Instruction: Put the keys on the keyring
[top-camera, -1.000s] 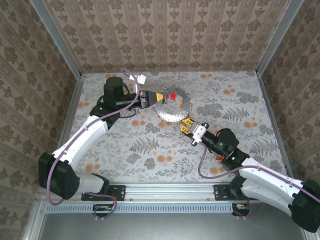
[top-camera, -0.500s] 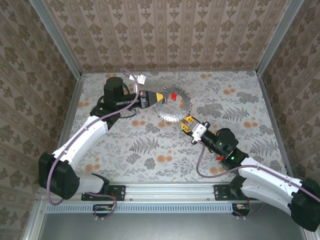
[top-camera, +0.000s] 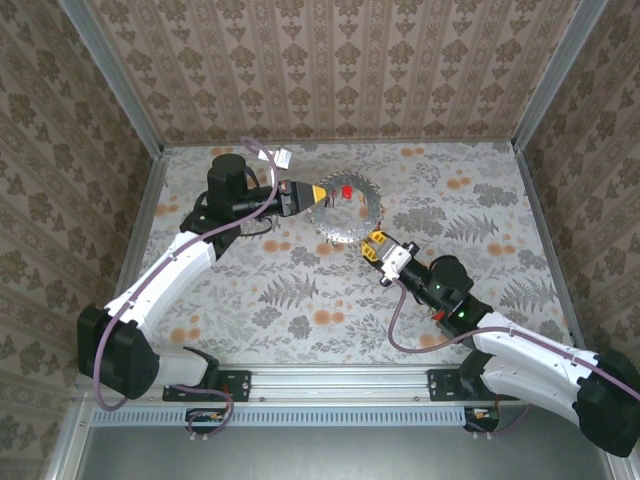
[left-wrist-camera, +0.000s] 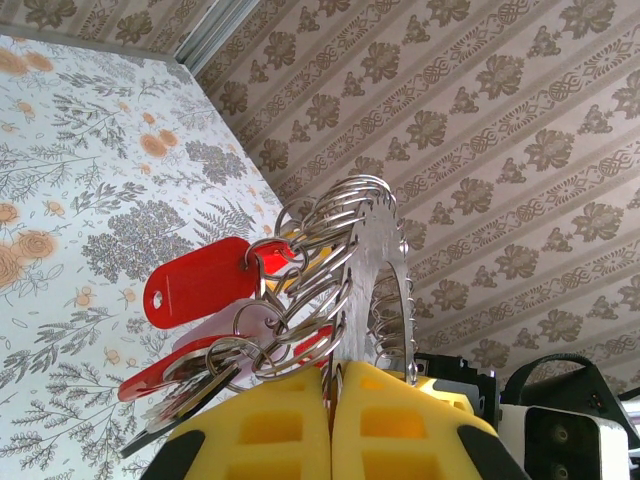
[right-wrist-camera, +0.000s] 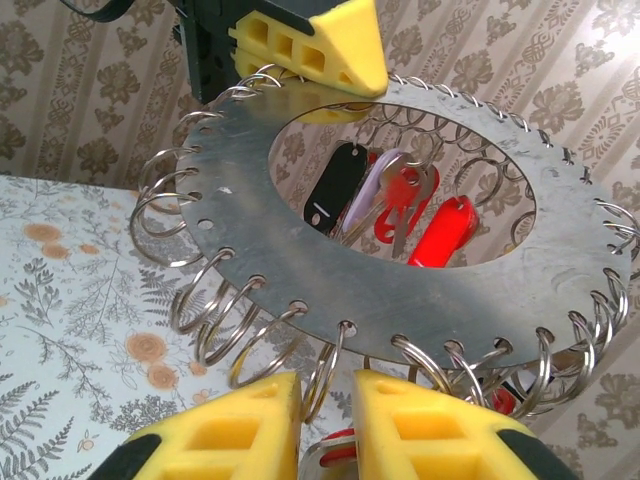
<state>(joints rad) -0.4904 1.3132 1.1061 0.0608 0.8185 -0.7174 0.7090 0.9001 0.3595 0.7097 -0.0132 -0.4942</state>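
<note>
The keyring (top-camera: 348, 214) is a flat silver disc with a wide hole and small split rings round its rim. It is held up tilted above the table. My left gripper (top-camera: 318, 193) is shut on its left rim, yellow pads (left-wrist-camera: 290, 425) pressed together on the metal (left-wrist-camera: 385, 290). Several keys hang from the split rings: a red one (left-wrist-camera: 195, 283), a black one (right-wrist-camera: 335, 187), another red one (right-wrist-camera: 445, 232). My right gripper (right-wrist-camera: 327, 392) is at the disc's (right-wrist-camera: 400, 270) lower rim. One split ring (right-wrist-camera: 325, 385) hangs between its fingers, and a red key (right-wrist-camera: 345, 452) shows low between the pads.
The flowered table (top-camera: 300, 290) lies below, with patterned walls on three sides and a metal rail (top-camera: 330, 378) at the near edge. A cable (top-camera: 262, 152) loops over the left arm, close to the back wall.
The right gripper has crept a little toward the disc's lower rim. The left gripper and the disc have stayed put.
</note>
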